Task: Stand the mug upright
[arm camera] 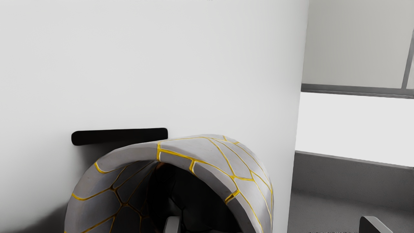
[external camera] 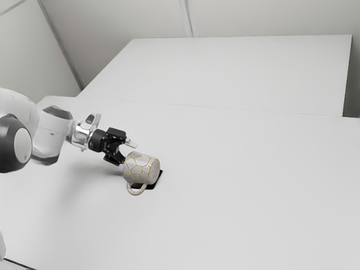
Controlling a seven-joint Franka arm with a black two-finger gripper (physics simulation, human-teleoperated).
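Exterior view: one gold-veined mug (external camera: 140,167), lying sideways, mouth toward the hand (external camera: 127,152); said hand open, fingers apart; one flat black object (external camera: 156,182), partly hidden by mug.

You have a white tabletop (external camera: 242,185) spreading across the lower part of the exterior view. Just below and left of its centre you can see a flat black slab (external camera: 157,182) with rounded corners, partly hidden. Behind, across the top middle and upper right, your eye meets a broad white panel (external camera: 236,73); a pale wall (external camera: 101,22) rises beyond it, with a grey strip (external camera: 62,48) slanting down at upper left. The wrist view shows you a dark grey surface (arm camera: 349,174) past the tabletop's edge, beside a bright white area (arm camera: 355,126).
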